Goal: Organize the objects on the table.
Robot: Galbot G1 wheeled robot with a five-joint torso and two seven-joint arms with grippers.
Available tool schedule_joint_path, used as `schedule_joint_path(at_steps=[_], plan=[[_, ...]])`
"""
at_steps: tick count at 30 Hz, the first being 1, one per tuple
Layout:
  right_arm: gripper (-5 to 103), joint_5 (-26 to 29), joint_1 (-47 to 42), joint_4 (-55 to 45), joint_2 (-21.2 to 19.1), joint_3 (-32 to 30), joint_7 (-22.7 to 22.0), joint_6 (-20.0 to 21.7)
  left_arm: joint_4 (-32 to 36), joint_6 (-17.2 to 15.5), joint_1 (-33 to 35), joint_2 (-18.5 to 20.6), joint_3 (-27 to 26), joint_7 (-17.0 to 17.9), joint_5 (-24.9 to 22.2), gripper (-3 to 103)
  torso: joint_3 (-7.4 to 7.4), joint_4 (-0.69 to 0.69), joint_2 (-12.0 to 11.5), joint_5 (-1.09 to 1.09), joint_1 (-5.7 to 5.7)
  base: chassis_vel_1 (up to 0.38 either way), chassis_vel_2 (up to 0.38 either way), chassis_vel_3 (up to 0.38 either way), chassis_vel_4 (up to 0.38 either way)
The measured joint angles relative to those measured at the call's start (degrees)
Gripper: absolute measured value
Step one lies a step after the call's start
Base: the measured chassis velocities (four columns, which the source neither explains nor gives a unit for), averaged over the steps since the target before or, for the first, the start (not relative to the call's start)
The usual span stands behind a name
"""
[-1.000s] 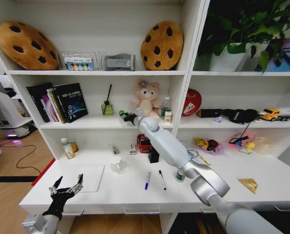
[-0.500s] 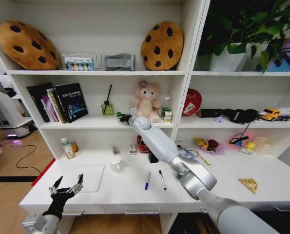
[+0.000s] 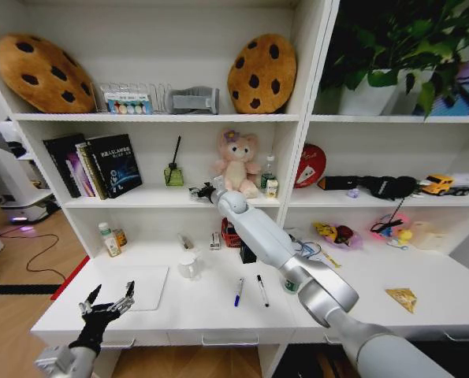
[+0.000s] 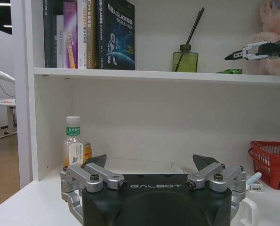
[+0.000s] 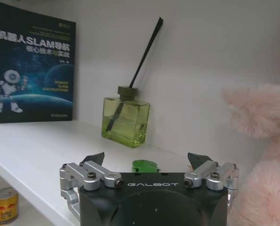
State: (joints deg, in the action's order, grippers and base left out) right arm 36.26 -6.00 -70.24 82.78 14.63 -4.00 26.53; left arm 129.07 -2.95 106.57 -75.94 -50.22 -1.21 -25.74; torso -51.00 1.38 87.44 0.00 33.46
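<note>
Your left gripper [image 3: 108, 302] hangs parked off the front left corner of the bench [image 3: 202, 315], fingers spread and holding nothing, beside the slim white board [image 3: 135, 286] lying flat there. Leave it where it is.

Further right, the blue pen [image 3: 239, 291] and black pen [image 3: 262, 290] lie side by side on the bench, and the small green-and-silver can [image 3: 291, 283] stands just right of them, partly behind the forearm.

Your right arm stretches up and away from the bench, forearm rising steeply, wrist levelled at the middle shelf [image 3: 155, 200]. The right gripper [image 3: 199, 190] is spread wide, gripping nothing, just left of the pink plush bear [image 3: 237, 163]. The tiny green toy car [image 5: 145, 165] sits on the shelf between the open fingers, with the green diffuser bottle [image 5: 125, 121] behind it.

My judgement: the car looks already set down here, so back straight out along the shelf, keeping the fingers wide and level, so that you nudge neither the car, the bottle nor the bear.
</note>
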Motion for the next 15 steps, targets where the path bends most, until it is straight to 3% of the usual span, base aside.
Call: schedule_joint_path(at_steps=[5, 7, 11, 15], plan=[[99, 5.0, -2.4, -9.3, -3.0, 0.7, -4.4, 2.8, 0.0, 0.0, 0.0, 0.0, 0.0, 0.0, 0.0, 100, 0.01, -0.01, 0.0, 0.00, 0.00, 0.000, 0.000, 0.000, 0.000], [100, 9.8, -5.6, -17.1, -6.1, 1.8, -10.6, 4.0, 0.0, 0.0, 0.0, 0.0, 0.0, 0.0, 0.0, 100, 0.00, -0.01, 0.0, 0.00, -0.01, 0.000, 0.000, 0.000, 0.000], [100, 12.0, -8.9, -23.9, -8.5, 2.4, -15.8, 4.5, 0.0, 0.0, 0.0, 0.0, 0.0, 0.0, 0.0, 100, 0.01, -0.01, 0.0, 0.00, 0.00, 0.000, 0.000, 0.000, 0.000], [100, 18.4, -17.0, -33.8, -11.9, 1.5, -28.6, 6.0, 0.0, 0.0, 0.0, 0.0, 0.0, 0.0, 0.0, 100, 0.01, -0.01, 0.0, 0.01, -0.01, 0.000, 0.000, 0.000, 0.000]])
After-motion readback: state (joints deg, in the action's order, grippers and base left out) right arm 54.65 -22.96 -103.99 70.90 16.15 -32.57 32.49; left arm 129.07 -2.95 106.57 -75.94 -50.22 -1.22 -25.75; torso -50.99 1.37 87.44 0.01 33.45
